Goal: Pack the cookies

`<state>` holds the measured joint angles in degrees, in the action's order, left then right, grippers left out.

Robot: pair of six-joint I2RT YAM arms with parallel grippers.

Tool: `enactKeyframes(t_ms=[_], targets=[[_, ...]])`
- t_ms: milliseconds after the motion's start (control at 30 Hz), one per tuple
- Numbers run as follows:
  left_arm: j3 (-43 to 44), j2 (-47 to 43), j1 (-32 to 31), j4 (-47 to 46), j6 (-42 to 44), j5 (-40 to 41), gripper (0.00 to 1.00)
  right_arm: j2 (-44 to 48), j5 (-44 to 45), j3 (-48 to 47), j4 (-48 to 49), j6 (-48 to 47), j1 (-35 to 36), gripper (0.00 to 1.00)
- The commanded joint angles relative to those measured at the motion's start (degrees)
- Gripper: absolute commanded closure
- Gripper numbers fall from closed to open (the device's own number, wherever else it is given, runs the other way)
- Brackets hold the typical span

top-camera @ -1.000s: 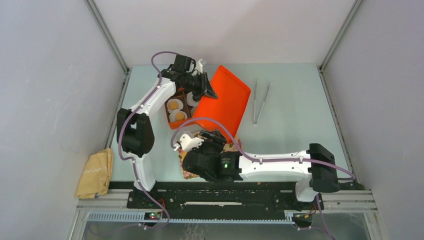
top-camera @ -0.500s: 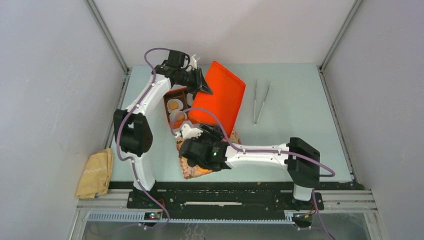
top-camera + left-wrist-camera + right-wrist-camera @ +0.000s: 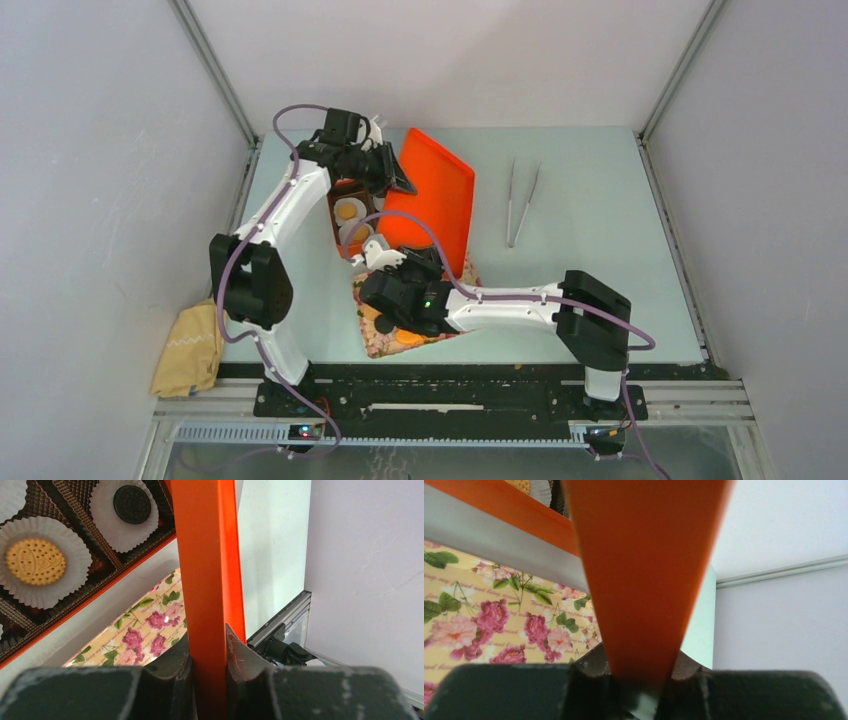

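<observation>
Left end effector (image 3: 398, 182) is at the far side of the surface (image 3: 600, 260), and in its wrist view (image 3: 210, 647) the two dark fingers (image 3: 177, 655) press from both sides on the edge of an orange lid (image 3: 207, 555), so it is clamped on the lid. At the far left, near the front corner, a folded yellow cloth (image 3: 190, 350) lies off the surface. Next comes an orange box (image 3: 335, 232) with a brown ribbed inside, and some of the cookies (image 3: 348, 211) sit there, each in a white paper liner (image 3: 60, 590). The left wrist view shows one golden cookie (image 3: 35, 561) and one dark cookie (image 3: 132, 504) in separate compartments. In front of the box lies a floral tray (image 3: 372, 345), and more cookies rest on it, one orange (image 3: 405, 338) and one dark (image 3: 384, 325). The right end effector (image 3: 415, 265) is above this tray; its own camera (image 3: 639, 672) shows the lid's near edge squeezed between its fingers, so it grips the lid too. The lid (image 3: 435, 200) is tilted, and its left side covers part of the box. Further right, a pair of metal tongs (image 3: 520, 205) lies alone on the surface.
</observation>
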<state>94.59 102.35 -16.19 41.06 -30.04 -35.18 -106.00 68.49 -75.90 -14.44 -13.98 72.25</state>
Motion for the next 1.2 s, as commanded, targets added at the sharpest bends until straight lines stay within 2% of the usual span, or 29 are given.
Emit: enactKeyframes(t_ms=[0,100,200,267,400,467,533,567,633,733,800,867,933,1033,1067,1167], targets=[[3.35,-0.9,-0.51,-0.74,3.65,-6.71,0.87,1.48,3.45,-0.16,6.07,0.98,-1.17,1.0],[6.14,0.37,-0.39,-3.22,2.51,-8.36,0.57,2.92,4.55,-0.21,5.48,1.08,-1.8,1.0],[10.59,-0.42,-0.25,-7.89,-1.29,-7.6,0.42,5.66,4.46,-0.23,4.18,1.28,-3.51,1.0],[16.14,-1.72,-0.1,-8.81,-2.0,-3.35,0.36,8.93,2.49,-0.37,3.17,1.97,-5.03,1.0],[25.24,-5.24,0.82,-9.21,-2.58,7.33,0.33,13.49,-4.77,-4.73,-4.45,4.94,-8.03,1.0],[25.33,-9.2,1.58,-9.97,-2.76,12.68,0.33,14.39,-9.86,-9.96,-11.98,8.73,-9.76,1.0],[22.55,-13.43,2.01,-10.13,-1.47,17.07,0.33,15.23,-19.65,-16.68,-20.82,11.94,-12.19,1.0],[19.69,-15.95,2.01,-10.35,-0.52,19.31,0.33,15.8,-28.35,-21.39,-23.94,14.05,-14.13,1.0],[11.79,-21.24,2.03,-12.41,0.77,23.97,0.35,17.53,-46.36,-26.6,-26.83,18.12,-20.86,1.0],[-2.23,-28.38,2.01,-17.07,1.64,29.56,0.44,19.41,-75.71,-30.2,-25.78,26.27,-33.18,1.0],[-7.84,-31.66,2.09,-18.0,2.61,32.99,0.53,18.07,-94.45,-31.62,-23.95,32.21,-41.82,1.0],[-11.71,-33.88,2.07,-18.11,3.07,36.76,0.66,13.72,-110.88,-34.14,-23.34,37.36,-48.8,1.0],[-14.25,-35.31,2.11,-18.27,3.2,39.04,0.8,7.59,-121.36,-36.31,-23.6,40.69,-53.12,1.0],[-16.01,-35.63,2.1,-18.52,3.83,39.32,0.96,0.99,-134.48,-36.22,-19.02,46.06,-56.58,1.0],[-16.31,-35.36,2.08,-18.37,3.95,39.54,0.99,-1.0,-138.13,-35.59,-16.19,48.74,-57.08,1.0],[-17.98,-35.2,2.06,-18.37,3.92,40.96,1.0,-5.7,-147.27,-33.34,-5.12,55.86,-57.0,1.0]])
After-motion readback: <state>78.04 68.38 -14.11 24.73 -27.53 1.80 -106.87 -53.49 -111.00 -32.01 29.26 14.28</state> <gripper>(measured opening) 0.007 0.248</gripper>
